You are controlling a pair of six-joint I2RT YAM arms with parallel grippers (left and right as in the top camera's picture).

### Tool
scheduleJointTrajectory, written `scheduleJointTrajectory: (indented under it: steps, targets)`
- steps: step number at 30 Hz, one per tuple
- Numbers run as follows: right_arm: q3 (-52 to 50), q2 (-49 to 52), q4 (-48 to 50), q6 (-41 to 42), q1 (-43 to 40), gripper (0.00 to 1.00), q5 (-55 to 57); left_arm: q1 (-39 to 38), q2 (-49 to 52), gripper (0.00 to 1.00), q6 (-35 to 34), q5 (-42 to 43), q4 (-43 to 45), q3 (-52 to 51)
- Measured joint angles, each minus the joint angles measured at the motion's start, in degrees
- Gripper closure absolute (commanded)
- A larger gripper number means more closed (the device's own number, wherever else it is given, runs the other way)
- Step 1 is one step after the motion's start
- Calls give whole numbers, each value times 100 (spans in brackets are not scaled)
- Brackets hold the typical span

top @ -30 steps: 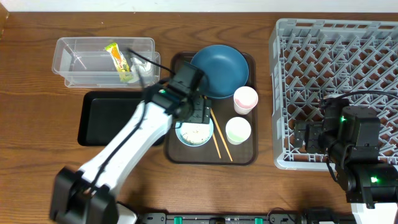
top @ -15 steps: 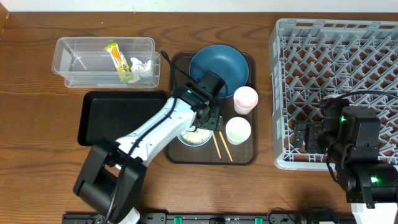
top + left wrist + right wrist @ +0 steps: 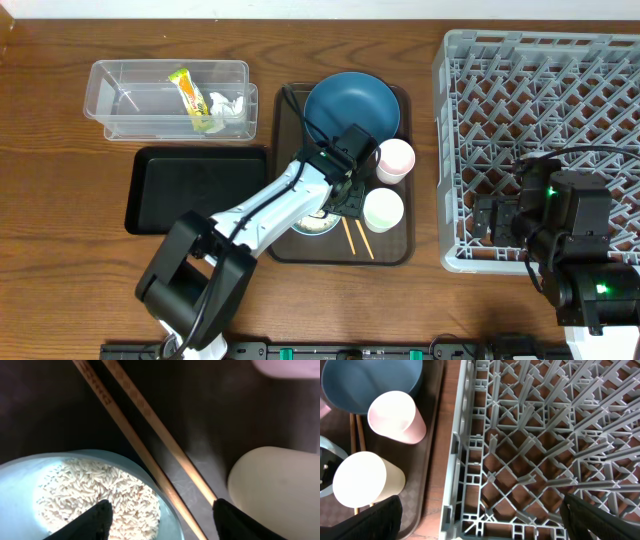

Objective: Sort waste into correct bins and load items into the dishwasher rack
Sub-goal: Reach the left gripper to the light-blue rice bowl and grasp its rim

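Hovering over brown tray (image 3: 390, 250): left gripper (image 3: 167, 515), fingers apart, 2 chopsticks (image 3: 164, 435) lying between them, not clamped
Bowl (image 3: 20, 490): on brown tray, holds rice (image 3: 100, 495), just beside chopsticks
Cups: greenish cup (image 3: 275, 490) on chopsticks' other side; pink cup (image 3: 395, 417) near plate (image 3: 350, 105)
Tub (image 3: 140, 100): holds wrapper (image 3: 192, 98) and tissue (image 3: 228, 105)
Black tray (image 3: 180, 190): beside tub
Right gripper (image 3: 485, 515): fingers wide apart, holding nothing, above rack (image 3: 540, 90) edge
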Motion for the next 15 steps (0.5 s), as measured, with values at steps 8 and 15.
scheduleJointTrajectory:
  steps: [8,15]
  targets:
    - [0,0,0,0,0,1,0,0,149,74,11,2,4,0]
    - [0,0,0,0,0,1,0,0,149,92,-7,46,-7,0]
